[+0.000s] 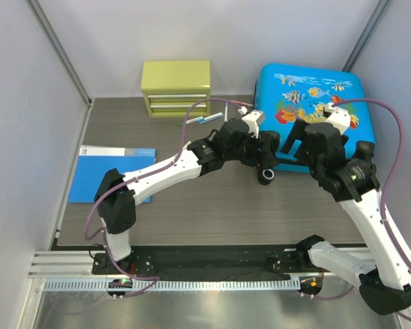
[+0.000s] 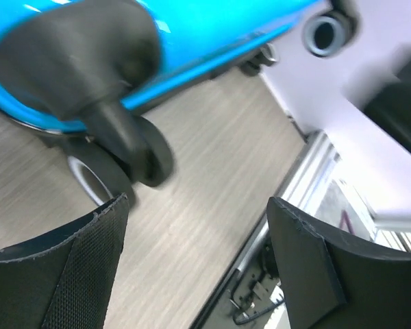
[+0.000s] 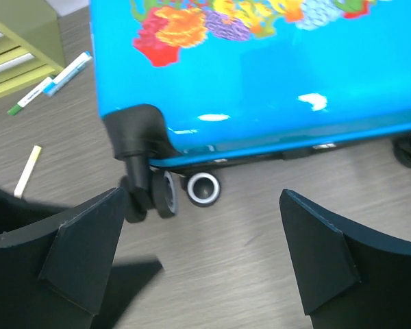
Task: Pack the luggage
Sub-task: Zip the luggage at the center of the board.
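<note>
**Top view:** The luggage (image 1: 308,103) lies flat at 1 o'clock on the table (image 1: 192,205), print side up and its shell shut. The left gripper (image 1: 267,155) and right gripper (image 1: 294,142) both sit at its near edge, by the wheels. A drawer box (image 1: 176,88) stands at 11 o'clock and a blue folder (image 1: 109,175) lies at 9 o'clock. Several markers (image 1: 207,118) lie loose near 12 o'clock, outside the case.

**Left wrist:** The left gripper (image 2: 198,205) is spread wide with nothing between its fingers. A black wheel (image 2: 149,154) and the luggage (image 2: 205,41) are at 11 o'clock.

**Right wrist:** The right gripper (image 3: 204,205) is also wide and empty. The luggage (image 3: 274,75) fills 12 o'clock, and the markers (image 3: 63,74) are at 10 o'clock.

With the case closed, its contents cannot be seen. Judging by the markers outside it, packing may not be finished, and that would mean opening the case again.
</note>
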Motion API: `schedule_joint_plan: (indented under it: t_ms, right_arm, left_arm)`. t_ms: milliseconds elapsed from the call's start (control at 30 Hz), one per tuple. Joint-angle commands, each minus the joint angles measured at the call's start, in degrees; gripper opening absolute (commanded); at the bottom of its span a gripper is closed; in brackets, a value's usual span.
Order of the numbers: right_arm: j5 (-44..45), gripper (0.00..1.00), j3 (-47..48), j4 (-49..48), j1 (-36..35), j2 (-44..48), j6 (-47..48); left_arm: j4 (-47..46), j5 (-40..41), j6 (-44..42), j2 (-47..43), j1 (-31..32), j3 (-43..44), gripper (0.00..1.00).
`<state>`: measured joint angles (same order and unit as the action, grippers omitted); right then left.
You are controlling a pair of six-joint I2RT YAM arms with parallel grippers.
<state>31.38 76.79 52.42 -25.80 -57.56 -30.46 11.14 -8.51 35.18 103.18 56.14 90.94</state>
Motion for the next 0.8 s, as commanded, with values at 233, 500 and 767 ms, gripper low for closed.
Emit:
schedule_joint_plan:
  t_ms: [233,500,767]
  right_arm:
    - [-3.4,1.00,-9.6,5.1,2.6,11.3,-2.4]
    - [-4.3,1.00,-12.1,5.9,2.6,12.1,-1.2]
    - [-9.7,1.00,-18.8,4.2,2.7,14.8,2.4]
  left_arm:
    - [12.2,8.0,1.9,5.5,-2.1,7.1,0.84]
    - [4.0,1.7,6.3,8.9,-2.1,6.9,0.86]
    - [-2.9,-3.6,12.0,12.6,-2.5,8.1,0.86]
